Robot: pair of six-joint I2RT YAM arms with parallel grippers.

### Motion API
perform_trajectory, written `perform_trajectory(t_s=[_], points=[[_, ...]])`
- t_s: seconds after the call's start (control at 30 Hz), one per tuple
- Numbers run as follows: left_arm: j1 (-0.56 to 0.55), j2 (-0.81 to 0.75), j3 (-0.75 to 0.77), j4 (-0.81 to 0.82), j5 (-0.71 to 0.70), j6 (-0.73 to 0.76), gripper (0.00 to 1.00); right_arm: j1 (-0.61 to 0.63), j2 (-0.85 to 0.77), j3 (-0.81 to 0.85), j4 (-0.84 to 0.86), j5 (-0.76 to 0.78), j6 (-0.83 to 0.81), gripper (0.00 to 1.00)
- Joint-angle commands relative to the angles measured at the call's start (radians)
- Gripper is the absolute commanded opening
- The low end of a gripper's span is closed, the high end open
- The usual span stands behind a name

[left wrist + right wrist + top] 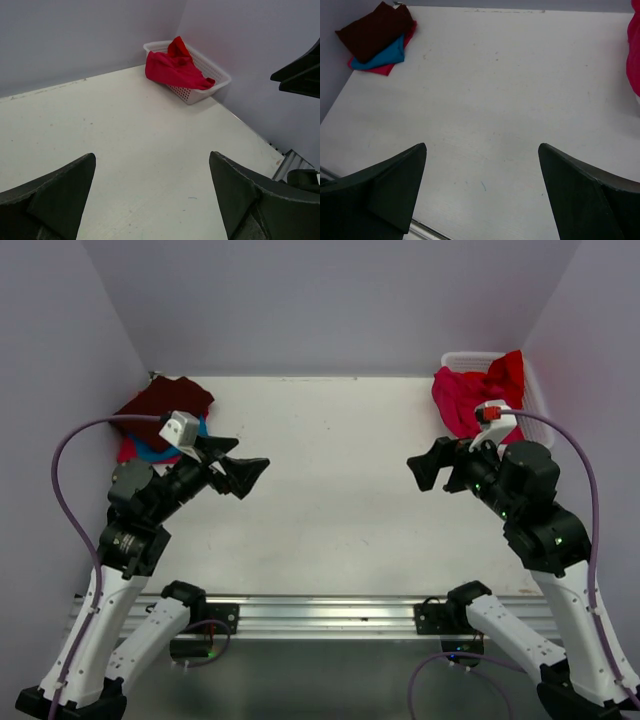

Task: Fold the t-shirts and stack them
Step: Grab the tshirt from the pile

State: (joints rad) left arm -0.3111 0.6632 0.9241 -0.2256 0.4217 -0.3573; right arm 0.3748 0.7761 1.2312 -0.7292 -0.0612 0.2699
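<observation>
A folded stack lies at the back left: a dark maroon t-shirt (165, 400) on top, a teal blue one (150, 448) under it and a pink-red one (128, 452) at the bottom. The stack also shows in the right wrist view, maroon (375, 30), teal (382, 56), pink-red (379, 69). A crimson-pink t-shirt (458, 402) and a bright red one (506, 375) hang crumpled out of the basket; the left wrist view shows both (172, 70) (177, 47). My left gripper (252, 477) (152, 160) and right gripper (420, 472) (482, 150) are open and empty above the bare table, facing each other.
The white lattice basket (537, 392) (200, 92) stands in the back right corner. Grey walls close the table on the left, back and right. A metal rail (320, 615) runs along the near edge between the arm bases.
</observation>
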Motion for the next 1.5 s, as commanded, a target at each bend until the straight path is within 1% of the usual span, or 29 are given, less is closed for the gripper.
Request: perform_trajectory(t_s=[0.0, 0.1, 0.23, 0.27, 0.33, 0.4, 0.47, 0.57, 0.6, 0.67, 0.7, 0.73, 0.77, 0.8, 0.83, 0.9, 0.97, 1.07, 1.2, 1.47], points=[[-0.006, 0.003, -0.019, 0.055, 0.032, 0.015, 1.00, 0.006, 0.017, 0.004, 0.031, 0.032, 0.014, 0.99], [-0.006, -0.007, -0.056, 0.106, 0.031, 0.023, 1.00, 0.006, 0.017, -0.022, 0.079, 0.014, 0.011, 0.99], [-0.006, 0.015, -0.028, 0.115, 0.065, 0.021, 1.00, 0.006, 0.034, -0.076, 0.183, 0.115, 0.018, 0.99], [-0.006, 0.025, -0.016, 0.094, 0.063, 0.024, 1.00, 0.006, 0.052, -0.076, 0.192, 0.153, 0.018, 0.99], [-0.006, 0.026, 0.004, 0.075, 0.058, 0.035, 1.00, 0.006, 0.150, -0.026, 0.165, 0.193, 0.031, 0.99], [-0.006, 0.012, -0.005, 0.078, 0.049, 0.040, 1.00, 0.006, 0.259, 0.058, 0.122, 0.279, 0.026, 0.99], [-0.006, 0.007, -0.008, 0.080, 0.049, 0.046, 1.00, 0.006, 0.313, 0.094, 0.097, 0.390, 0.029, 0.99], [-0.006, 0.021, -0.004, 0.069, 0.046, 0.049, 1.00, 0.006, 0.385, 0.134, 0.119, 0.504, 0.025, 0.99], [-0.006, 0.026, 0.001, 0.065, 0.045, 0.052, 1.00, 0.006, 0.409, 0.155, 0.123, 0.600, 0.023, 0.99], [-0.006, 0.035, 0.001, 0.055, 0.035, 0.052, 1.00, 0.004, 0.503, 0.195, 0.113, 0.714, 0.028, 0.99], [-0.006, 0.035, 0.001, 0.055, 0.032, 0.050, 1.00, 0.001, 0.541, 0.253, 0.102, 0.795, 0.023, 0.99], [-0.006, 0.036, 0.001, 0.055, 0.026, 0.050, 1.00, -0.007, 0.631, 0.286, 0.068, 0.837, 0.020, 0.99], [-0.006, 0.035, -0.001, 0.055, 0.023, 0.050, 1.00, -0.013, 0.672, 0.315, 0.057, 0.863, 0.017, 0.99], [-0.006, 0.035, -0.001, 0.052, 0.020, 0.053, 1.00, -0.023, 0.711, 0.371, 0.045, 0.870, 0.015, 0.99], [-0.006, 0.035, -0.001, 0.046, 0.019, 0.058, 1.00, -0.057, 0.757, 0.398, 0.012, 0.859, 0.022, 0.99], [-0.006, 0.032, 0.002, 0.042, 0.017, 0.064, 1.00, -0.086, 0.860, 0.462, -0.009, 0.845, 0.035, 0.99], [-0.006, 0.024, 0.005, 0.026, 0.005, 0.076, 1.00, -0.112, 0.923, 0.490, -0.029, 0.856, 0.048, 0.99], [-0.006, 0.021, 0.004, 0.016, -0.003, 0.090, 1.00, -0.149, 0.968, 0.525, -0.009, 0.841, 0.043, 0.99], [-0.006, 0.030, -0.008, 0.011, 0.011, 0.095, 1.00, -0.191, 1.060, 0.623, -0.042, 0.866, 0.035, 0.99], [-0.006, -0.005, -0.060, 0.022, 0.019, 0.095, 1.00, -0.270, 1.189, 0.724, -0.050, 0.860, 0.049, 0.99]])
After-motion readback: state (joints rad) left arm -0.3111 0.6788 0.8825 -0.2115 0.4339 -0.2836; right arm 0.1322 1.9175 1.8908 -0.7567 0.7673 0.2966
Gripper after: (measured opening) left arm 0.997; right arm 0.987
